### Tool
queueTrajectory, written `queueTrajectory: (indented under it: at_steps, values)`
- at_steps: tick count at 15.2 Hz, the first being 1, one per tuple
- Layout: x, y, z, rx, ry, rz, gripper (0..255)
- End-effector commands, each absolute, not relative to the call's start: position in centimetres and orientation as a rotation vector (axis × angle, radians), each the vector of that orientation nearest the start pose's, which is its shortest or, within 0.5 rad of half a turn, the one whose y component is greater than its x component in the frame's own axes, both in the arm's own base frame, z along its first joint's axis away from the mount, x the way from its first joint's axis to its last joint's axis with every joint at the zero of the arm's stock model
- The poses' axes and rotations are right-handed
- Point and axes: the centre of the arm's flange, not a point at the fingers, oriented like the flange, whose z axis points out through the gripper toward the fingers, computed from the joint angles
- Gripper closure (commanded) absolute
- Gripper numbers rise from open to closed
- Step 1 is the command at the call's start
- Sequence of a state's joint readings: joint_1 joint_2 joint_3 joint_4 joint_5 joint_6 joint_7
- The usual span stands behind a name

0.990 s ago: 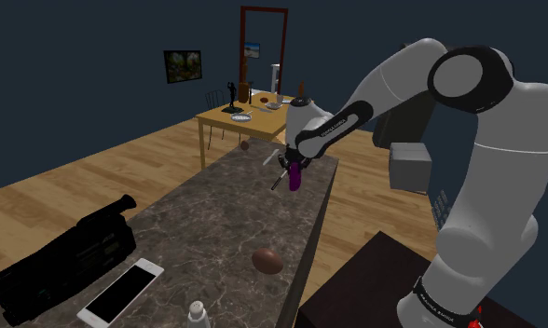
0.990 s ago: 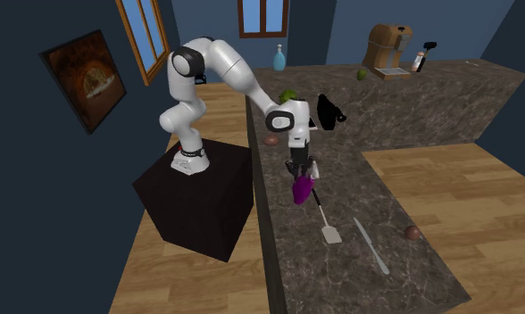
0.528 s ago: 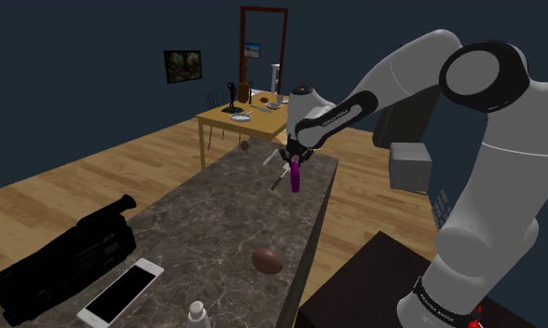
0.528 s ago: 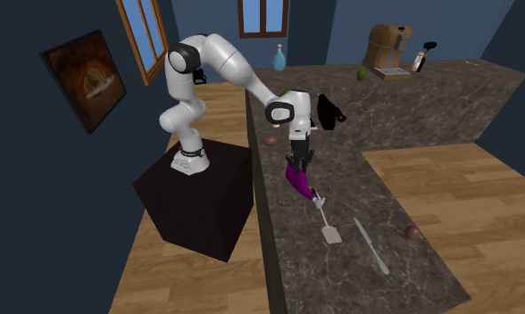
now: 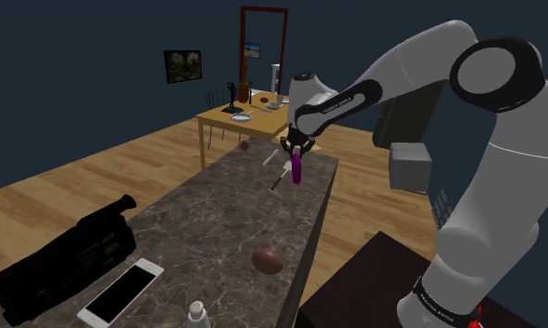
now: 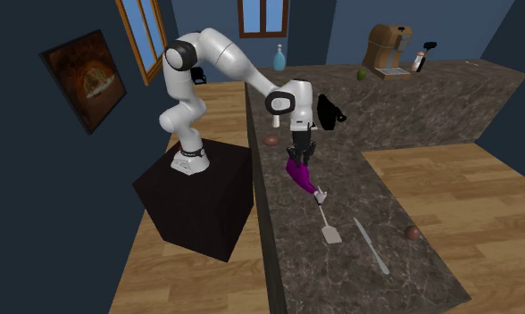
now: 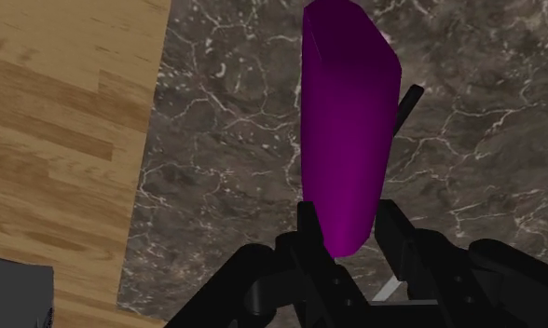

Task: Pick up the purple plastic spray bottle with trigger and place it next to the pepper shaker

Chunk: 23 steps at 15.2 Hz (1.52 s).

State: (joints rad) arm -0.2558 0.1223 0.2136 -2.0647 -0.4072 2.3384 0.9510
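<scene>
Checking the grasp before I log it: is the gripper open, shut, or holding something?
Gripper: shut on the purple spray bottle.

I see the spray bottle above the countertop, spatula just beside it; camcorder and phone lie together, well apart.

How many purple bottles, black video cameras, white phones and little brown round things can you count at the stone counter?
purple bottle: 1, clasped in the gripper
black video camera: 1
white phone: 1
brown round things: 2
Total: 5
</scene>
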Motion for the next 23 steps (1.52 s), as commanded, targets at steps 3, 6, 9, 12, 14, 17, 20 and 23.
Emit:
queueTrajectory:
  at_steps: [3,6,9,12,14,17,20,23]
  values:
    - [58.4,-3.2,41.4,-3.082,1.186,-0.442,255]
    - [58.4,-3.2,43.0,-3.082,1.186,-0.442,255]
    - [58.4,-3.2,44.6,-3.082,1.186,-0.442,255]
    - [58.4,-3.2,46.1,-3.082,1.186,-0.442,255]
    - [58.4,-3.2,47.2,-3.082,1.186,-0.442,255]
    - [58.4,-3.2,48.8,-3.082,1.186,-0.442,255]
    - [58.4,-3.2,50.4,-3.082,1.186,-0.442,255]
    - [58.4,-3.2,52.0,-3.082,1.186,-0.442,255]
